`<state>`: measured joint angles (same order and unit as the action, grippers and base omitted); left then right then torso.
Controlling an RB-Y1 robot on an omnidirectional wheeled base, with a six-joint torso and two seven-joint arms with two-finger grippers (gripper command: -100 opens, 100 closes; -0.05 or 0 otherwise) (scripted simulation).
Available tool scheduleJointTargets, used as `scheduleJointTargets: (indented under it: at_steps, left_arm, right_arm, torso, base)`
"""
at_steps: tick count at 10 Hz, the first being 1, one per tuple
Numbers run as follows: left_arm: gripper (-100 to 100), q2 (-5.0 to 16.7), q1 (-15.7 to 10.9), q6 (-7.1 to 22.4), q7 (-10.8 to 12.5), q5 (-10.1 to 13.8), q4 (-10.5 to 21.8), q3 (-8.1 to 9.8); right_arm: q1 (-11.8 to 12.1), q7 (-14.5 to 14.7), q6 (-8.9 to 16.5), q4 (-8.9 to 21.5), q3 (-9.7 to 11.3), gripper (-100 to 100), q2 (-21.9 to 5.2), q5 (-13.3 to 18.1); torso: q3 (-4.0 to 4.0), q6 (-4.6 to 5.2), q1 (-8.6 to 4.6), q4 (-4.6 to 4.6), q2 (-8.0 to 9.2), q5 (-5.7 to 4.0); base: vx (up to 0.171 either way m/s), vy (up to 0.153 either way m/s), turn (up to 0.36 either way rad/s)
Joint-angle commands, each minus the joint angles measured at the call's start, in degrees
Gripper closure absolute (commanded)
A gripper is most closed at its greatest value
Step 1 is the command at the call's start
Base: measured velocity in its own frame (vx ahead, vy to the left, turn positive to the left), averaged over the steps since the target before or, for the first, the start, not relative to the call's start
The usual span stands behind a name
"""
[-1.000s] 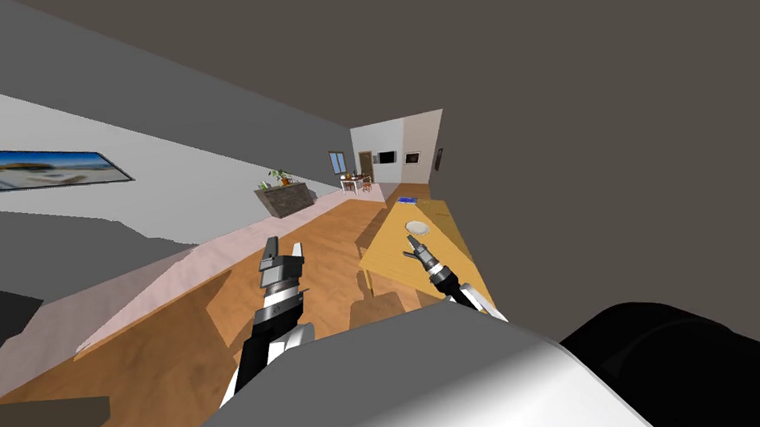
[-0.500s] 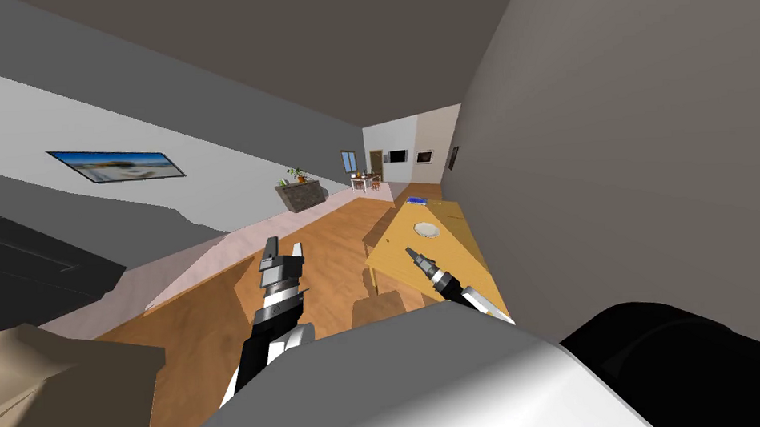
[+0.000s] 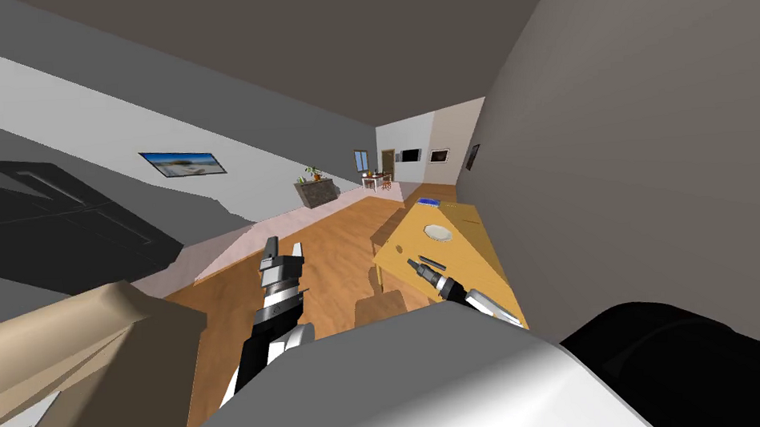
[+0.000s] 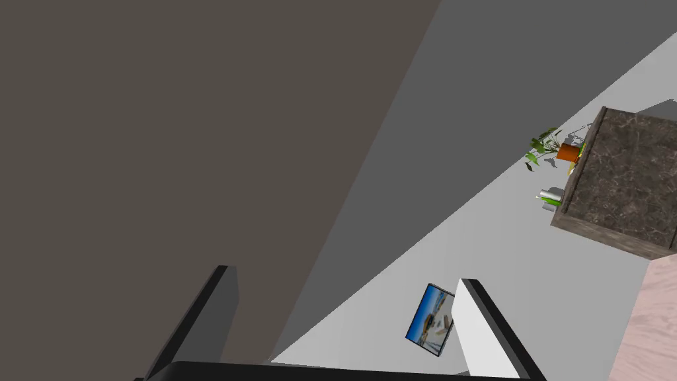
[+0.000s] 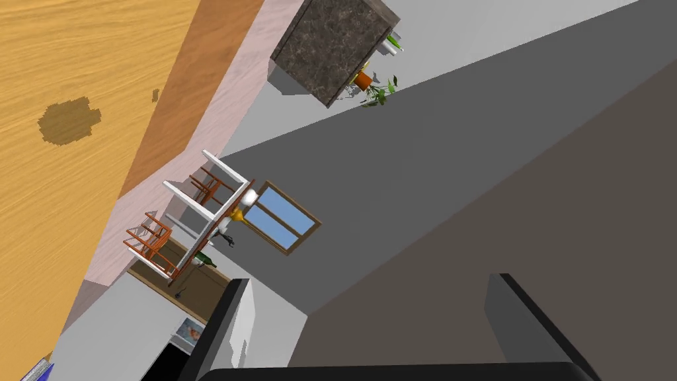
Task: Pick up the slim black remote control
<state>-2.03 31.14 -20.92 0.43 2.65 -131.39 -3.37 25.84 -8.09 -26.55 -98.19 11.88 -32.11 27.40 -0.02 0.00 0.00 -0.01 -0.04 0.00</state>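
A slim dark remote control point(image 3: 433, 262) lies on the near part of a yellow wooden table point(image 3: 468, 247) that runs along the grey wall. My right gripper point(image 3: 412, 262) hovers over the table's near edge, just beside the remote and apart from it. In the right wrist view the right gripper point(image 5: 371, 278) is open and holds nothing, with the tabletop point(image 5: 59, 172) off to one side. My left gripper point(image 3: 284, 245) is raised over the wooden floor, to the left of the table. The left gripper point(image 4: 344, 274) is open and holds nothing.
A white plate point(image 3: 438, 232) and a blue book point(image 3: 428, 202) lie farther along the table. A grey wall point(image 3: 649, 171) stands close on the right. A tan piece of furniture point(image 3: 72, 349) is at the lower left. A dark stone-look counter point(image 3: 316, 192) with a plant stands by the far wall.
I have turned, so the whole picture has slid to the right. The tan furniture has come into view at the lower left, and the remote now shows beside my right gripper.
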Motion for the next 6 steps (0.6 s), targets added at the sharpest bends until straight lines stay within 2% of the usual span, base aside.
scheduleJointTargets:
  at_steps: [1, 2, 3, 4, 5, 6]
  left_arm:
    - [0, 0.0, 0.0, 0.0, 0.0, 0.0, 0.0, 0.0]
    - [0, 0.0, 0.0, 0.0, 0.0, 0.0, 0.0, 0.0]
    - [0, 0.0, 0.01, 0.0, 0.0, 0.0, 0.0, 0.01]
    - [0, 0.0, 0.0, 0.0, 0.0, 0.0, 0.0, 0.0]
    - [0, 0.0, 0.0, 0.0, 0.0, 0.0, 0.0, 0.0]
    - [0, 0.0, 0.01, 0.0, 0.0, 0.0, 0.0, 0.01]
  right_arm:
    - [0.0, -0.77, 0.14, 2.86, 0.9, -100, -2.86, 2.86]
    - [0.0, -0.77, 0.14, 3.59, 0.9, -100, -3.37, 2.97]
    - [-0.08, -1.1, -0.03, 6.28, 1.52, -100, -5.2, 5.13]
    - [-0.14, -1.43, -0.24, 8.15, 2.09, -100, -6.93, 6.83]
    - [-0.14, -1.43, -0.24, 9.02, 2.09, -100, -6.93, 7.35]
    - [-0.17, -1.77, -0.48, 11.23, 2.58, -100, -8.57, 9.6]
  torso:
    - [0.0, 0.0, 0.0, 0.0, 0.0, 0.0]
    - [-0.01, -0.02, -0.02, 0.0, -0.02, 0.0]
    - [0.0, 0.07, -0.03, 0.0, 0.0, 0.0]
    - [0.0, 0.03, -0.03, 0.0, 0.0, 0.0]
    - [-0.02, -0.01, -0.04, 0.0, -0.03, 0.0]
    - [-0.01, 0.07, -0.05, 0.0, -0.02, 0.0]
  base:
    - [0.003, 0.003, 0.433]
    - [0.006, -0.008, 0.136]
    - [0.006, -0.002, 0.187]
    - [0.009, -0.003, 0.448]
    - [0.008, -0.015, 0.14]
    - [0.007, -0.005, 0.265]
